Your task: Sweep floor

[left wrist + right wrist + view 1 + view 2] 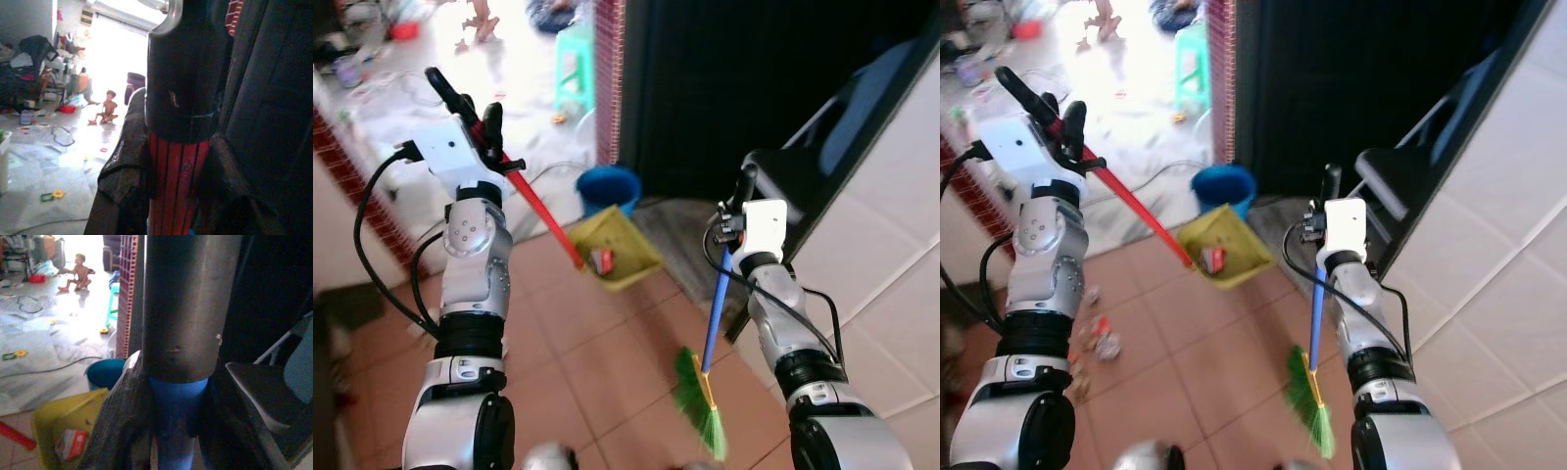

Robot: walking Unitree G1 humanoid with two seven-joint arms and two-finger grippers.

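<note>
Left eye view: left gripper (478, 119) clamps a raised yellow dustpan's red handle (543, 213), right gripper (741, 201) clamps a blue-handled green broom (701, 401); next, seemingly, emptying the collected litter.

- Dustpan (615, 250): yellow plastic, matt, on a ribbed red handle (540, 210).
- Broom (703, 392): green plastic bristles, smooth blue stick.
- Floor (597, 362): matt terracotta tiles.
- Bucket (609, 188): blue plastic.

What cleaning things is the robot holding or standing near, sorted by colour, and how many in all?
Red: 1, the dustpan handle, held in the left end effector
Yellow: 1, the dustpan tray, with a scrap inside
Blue: 2, the broom handle, held in the right end effector, and the bucket
Green: 1, the broom bristles
Total: 3, the dustpan, the broom and the bucket
</note>
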